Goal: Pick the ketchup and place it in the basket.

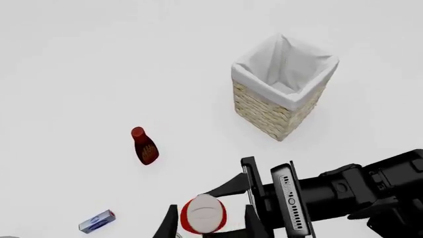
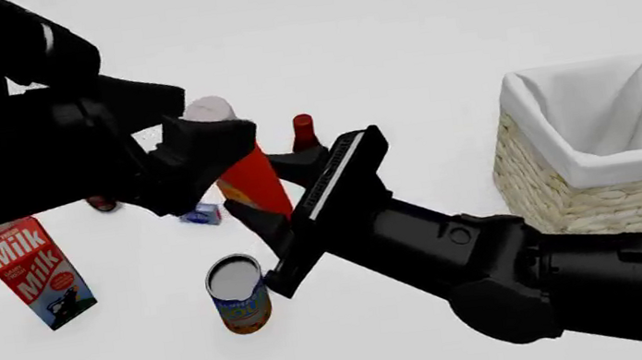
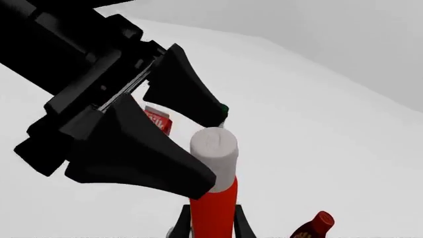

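The ketchup, a red-orange bottle with a pale cap, hangs tilted above the table left of centre. My right gripper is shut on its red body; in the right wrist view its fingers flank the bottle. My left gripper is open around the cap, with a gap beside the bottle in the left wrist view. The wicker basket with a white liner stands at the right, apart from both grippers, and also shows in the left wrist view.
A milk carton stands at the left and a can stands below the held bottle. A small dark-red bottle and a little blue box lie behind it. Both also show in the left wrist view: bottle, box.
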### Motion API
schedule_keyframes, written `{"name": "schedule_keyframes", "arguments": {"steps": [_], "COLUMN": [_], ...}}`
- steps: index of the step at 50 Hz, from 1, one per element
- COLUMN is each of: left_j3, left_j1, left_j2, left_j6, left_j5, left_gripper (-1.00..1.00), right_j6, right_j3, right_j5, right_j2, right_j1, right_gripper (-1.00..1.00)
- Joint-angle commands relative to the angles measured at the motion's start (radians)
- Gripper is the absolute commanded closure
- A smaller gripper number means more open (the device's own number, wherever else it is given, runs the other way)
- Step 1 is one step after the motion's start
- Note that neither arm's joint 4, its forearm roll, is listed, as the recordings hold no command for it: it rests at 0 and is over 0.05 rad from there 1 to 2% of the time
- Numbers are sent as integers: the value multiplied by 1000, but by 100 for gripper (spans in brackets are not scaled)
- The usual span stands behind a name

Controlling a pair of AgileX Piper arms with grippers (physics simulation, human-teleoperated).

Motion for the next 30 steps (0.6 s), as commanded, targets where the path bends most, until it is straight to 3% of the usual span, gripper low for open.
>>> {"name": "schedule_keyframes", "arguments": {"steps": [1,17,24,30], "left_j3": [-31,-105,-174,-192], "left_j1": [-21,4,10,73], "left_j2": [-8,25,-41,-92], "left_j6": [-14,-46,-79,-121], "left_j5": [-25,-92,-76,-85], "left_gripper": [-100,-100,-100,-100], "right_j6": [4,5,17,17], "right_j3": [2,38,44,46], "right_j5": [2,2,-5,16], "right_j2": [-10,-42,-66,-109], "right_j1": [-6,-9,-39,-61], "right_gripper": [100,100,100,100]}}
